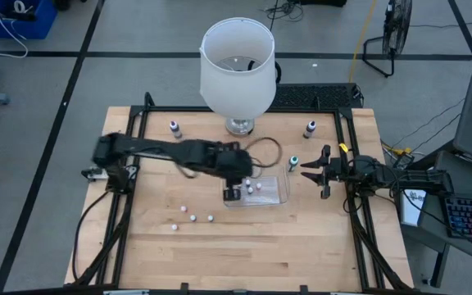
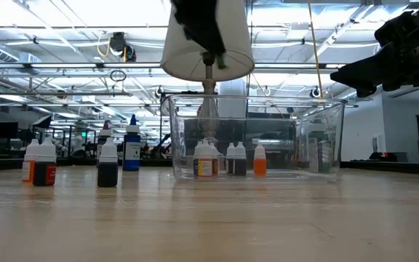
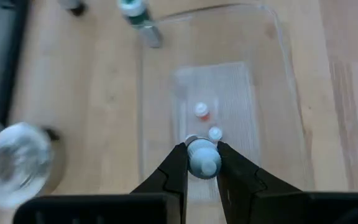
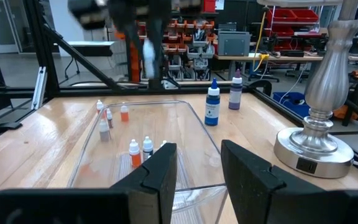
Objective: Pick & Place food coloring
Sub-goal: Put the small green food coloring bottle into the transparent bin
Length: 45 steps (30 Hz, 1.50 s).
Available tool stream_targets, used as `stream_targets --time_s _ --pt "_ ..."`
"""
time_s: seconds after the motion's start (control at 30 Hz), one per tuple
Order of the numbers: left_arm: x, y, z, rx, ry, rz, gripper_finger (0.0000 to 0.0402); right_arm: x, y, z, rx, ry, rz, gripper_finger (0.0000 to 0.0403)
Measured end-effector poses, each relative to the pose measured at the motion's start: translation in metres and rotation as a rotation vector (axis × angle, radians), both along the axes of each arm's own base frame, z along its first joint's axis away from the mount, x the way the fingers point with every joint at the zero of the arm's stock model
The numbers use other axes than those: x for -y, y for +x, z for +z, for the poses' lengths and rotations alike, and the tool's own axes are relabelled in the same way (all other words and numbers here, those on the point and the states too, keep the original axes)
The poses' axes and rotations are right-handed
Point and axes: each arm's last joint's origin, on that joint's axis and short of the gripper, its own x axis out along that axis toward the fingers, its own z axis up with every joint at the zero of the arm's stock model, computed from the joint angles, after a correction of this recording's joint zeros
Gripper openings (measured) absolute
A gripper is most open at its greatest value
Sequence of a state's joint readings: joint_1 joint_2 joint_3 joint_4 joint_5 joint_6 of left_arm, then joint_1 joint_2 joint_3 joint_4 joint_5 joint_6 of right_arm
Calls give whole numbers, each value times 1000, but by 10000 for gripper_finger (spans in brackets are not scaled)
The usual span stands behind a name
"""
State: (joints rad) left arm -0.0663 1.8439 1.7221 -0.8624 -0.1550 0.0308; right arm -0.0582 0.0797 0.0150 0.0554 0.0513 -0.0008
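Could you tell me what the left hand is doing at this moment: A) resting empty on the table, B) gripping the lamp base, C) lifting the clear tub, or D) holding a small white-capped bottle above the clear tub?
D: in the left wrist view the left hand is shut on a small white-capped bottle directly above the clear tub.
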Motion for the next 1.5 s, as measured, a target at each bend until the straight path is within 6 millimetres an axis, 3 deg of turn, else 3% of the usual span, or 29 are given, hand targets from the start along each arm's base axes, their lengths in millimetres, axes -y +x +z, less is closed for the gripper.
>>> stream_targets --time_s 0.17,0.33,0.63,0.9,1.5 --pt "2 30 -32 -94 -17 -93 60 0 0 0 0 0 0 114" --pt "5 40 -64 -181 -62 -96 60 0 0 0 0 0 0 114" --pt "6 50 -92 -239 -65 -85 60 0 0 0 -1 0 0 114" --pt "4 55 -112 -282 -77 -84 60 0 0 0 0 0 0 114" --pt "5 54 -135 -246 -171 -117 60 0 0 0 0 0 0 114"
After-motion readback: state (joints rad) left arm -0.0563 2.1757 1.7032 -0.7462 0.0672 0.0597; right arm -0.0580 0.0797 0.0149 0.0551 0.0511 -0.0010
